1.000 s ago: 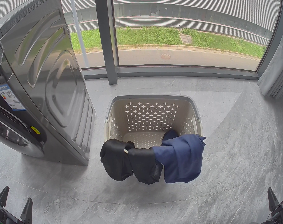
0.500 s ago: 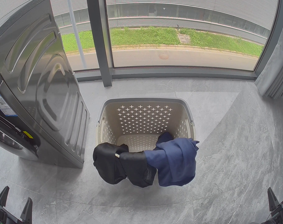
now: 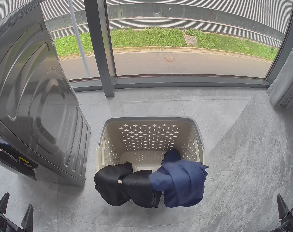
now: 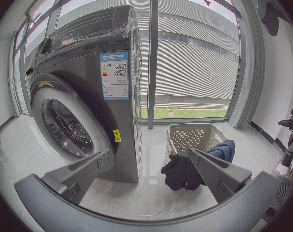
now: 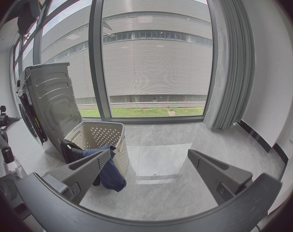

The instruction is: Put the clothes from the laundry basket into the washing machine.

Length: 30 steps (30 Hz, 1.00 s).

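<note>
Head view: one pale basket [image 3: 149,119] stands on the floor [image 3: 236,139] just beside one grey washer [image 3: 33,113], with a blue garment [image 3: 183,184] and black clothing [image 3: 114,186] draped side by side over its near rim, half inside and half hanging outside. Whether the black is one piece or two cannot be told. The left hand [image 3: 17,201] and right hand [image 3: 288,190] wait low at the near corners, well apart from the basket. Left wrist view: the left hand [image 4: 148,152] has its fingers spread and holds nothing; the washer's round door [image 4: 67,129] looks open. Right wrist view: the right hand [image 5: 148,155] is likewise spread and bare, the basket [image 5: 88,126] off to one side. The clothes are likely light, soft and limp, prone to sag and trail, so the bunched folds along the rim look the best place to pinch.
</note>
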### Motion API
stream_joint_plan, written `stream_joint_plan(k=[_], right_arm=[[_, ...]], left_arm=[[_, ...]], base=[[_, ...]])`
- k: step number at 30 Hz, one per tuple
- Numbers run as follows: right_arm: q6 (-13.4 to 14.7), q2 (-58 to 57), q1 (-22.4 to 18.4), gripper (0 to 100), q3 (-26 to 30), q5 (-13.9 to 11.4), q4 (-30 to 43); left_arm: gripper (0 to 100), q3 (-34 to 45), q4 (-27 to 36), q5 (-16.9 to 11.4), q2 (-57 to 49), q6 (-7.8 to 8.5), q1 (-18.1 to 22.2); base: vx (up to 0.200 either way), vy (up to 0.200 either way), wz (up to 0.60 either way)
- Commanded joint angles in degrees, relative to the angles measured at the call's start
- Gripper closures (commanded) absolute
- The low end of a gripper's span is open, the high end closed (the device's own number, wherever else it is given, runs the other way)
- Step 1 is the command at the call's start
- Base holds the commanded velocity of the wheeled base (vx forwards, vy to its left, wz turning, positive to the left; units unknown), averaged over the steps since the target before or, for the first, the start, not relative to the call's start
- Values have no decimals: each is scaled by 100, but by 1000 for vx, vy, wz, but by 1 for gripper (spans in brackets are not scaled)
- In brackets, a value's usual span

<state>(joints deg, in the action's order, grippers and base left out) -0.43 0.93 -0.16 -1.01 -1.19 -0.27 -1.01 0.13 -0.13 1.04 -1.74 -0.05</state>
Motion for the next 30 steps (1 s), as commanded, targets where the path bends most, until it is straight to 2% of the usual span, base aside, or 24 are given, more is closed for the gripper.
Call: stream_joint_plan(k=[1, 8, 16, 30], right_arm=[[-1, -40, -2, 0, 101, -4, 0], [-1, -40, 7, 0, 101, -4, 0], [-1, -40, -2, 0, 101, -4, 0], [8, -40, -2, 0, 101, -4, 0]], left_arm=[[0, 84, 4, 5, -68, -1, -4], [0, 84, 4, 5, -68, -1, -4], [0, 84, 4, -4, -68, -1, -4], [0, 84, 4, -4, -68, -1, -4]], base=[[0, -200, 0], [0, -200, 0], [0, 0, 0], [186, 0, 0]])
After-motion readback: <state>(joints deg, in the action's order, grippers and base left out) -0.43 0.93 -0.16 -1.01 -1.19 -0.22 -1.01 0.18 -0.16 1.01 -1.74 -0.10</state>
